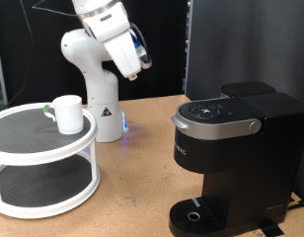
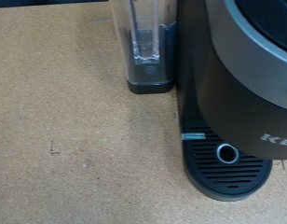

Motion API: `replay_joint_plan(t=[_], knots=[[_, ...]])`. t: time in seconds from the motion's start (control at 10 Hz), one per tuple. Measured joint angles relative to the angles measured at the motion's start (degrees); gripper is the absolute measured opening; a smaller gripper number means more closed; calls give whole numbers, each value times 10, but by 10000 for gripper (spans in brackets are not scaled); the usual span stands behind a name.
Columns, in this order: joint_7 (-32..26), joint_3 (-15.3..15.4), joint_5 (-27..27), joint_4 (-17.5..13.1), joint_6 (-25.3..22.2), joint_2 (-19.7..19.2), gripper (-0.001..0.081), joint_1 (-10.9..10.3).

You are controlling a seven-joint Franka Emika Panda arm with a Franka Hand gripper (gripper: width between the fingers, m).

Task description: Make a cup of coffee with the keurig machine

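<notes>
The white cup (image 1: 65,112) stands upright on the top tier of a round white stand (image 1: 24,148) at the exterior view's left. The black keurig machine (image 1: 231,148) stands at the exterior view's right with its lid down and nothing on its round base (image 1: 196,214). My gripper (image 1: 133,71) hangs high in the air between the two, above the table and apart from both, with nothing seen in it. The wrist view looks down on the machine (image 2: 246,84), its drip tray (image 2: 227,161) and its clear water tank (image 2: 148,42). No fingers show there.
The two-tier stand has a dark mat on each level. The arm's white base (image 1: 101,109) stands behind on the brown table (image 1: 132,188). A dark panel rises behind the machine at the exterior view's right.
</notes>
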State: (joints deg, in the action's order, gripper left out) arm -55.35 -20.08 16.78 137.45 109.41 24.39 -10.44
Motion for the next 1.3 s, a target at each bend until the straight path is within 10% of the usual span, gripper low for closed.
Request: replay_joint_plan(t=[0.3, 0.9, 1.3], knots=[[124, 7, 55, 46, 116, 14, 2, 9], [47, -54, 28, 84, 5, 103, 2, 38], [107, -56, 93, 112, 89, 111, 2, 45]])
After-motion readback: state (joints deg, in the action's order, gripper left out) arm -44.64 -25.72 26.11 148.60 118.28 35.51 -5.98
